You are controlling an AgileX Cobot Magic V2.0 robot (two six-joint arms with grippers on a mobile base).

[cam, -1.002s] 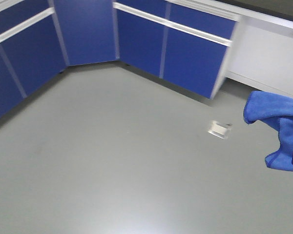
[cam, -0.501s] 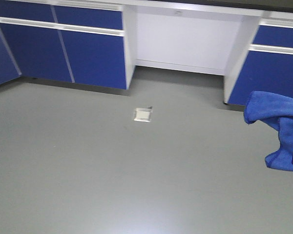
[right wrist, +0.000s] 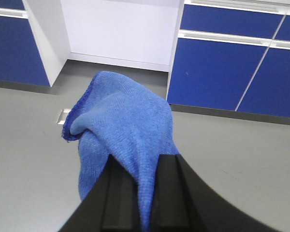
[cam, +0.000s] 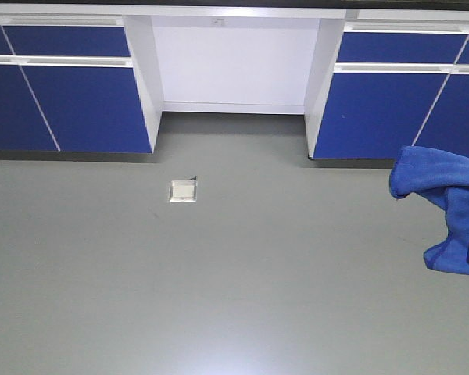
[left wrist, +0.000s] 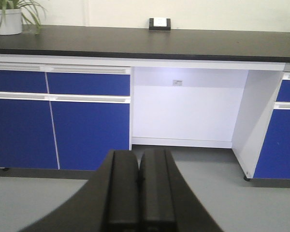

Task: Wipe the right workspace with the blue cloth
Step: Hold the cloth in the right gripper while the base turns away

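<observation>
Front view: your blue cloth (cam: 445, 205) hangs crumpled at the right edge above the grey floor (cam: 234, 297), with blue cabinets (cam: 70, 105) beyond.

Left wrist: your left fingers (left wrist: 152, 179) are pressed together on nothing. Far beyond them and to the left, a white pot (left wrist: 7, 22) holds a green plant. The black bench (left wrist: 87, 42) carries a small white-faced box (left wrist: 159, 23).

Right wrist: your right fingers (right wrist: 167, 188) pinch the cloth, which bunches wrinkled ahead and to the left of them.
</observation>
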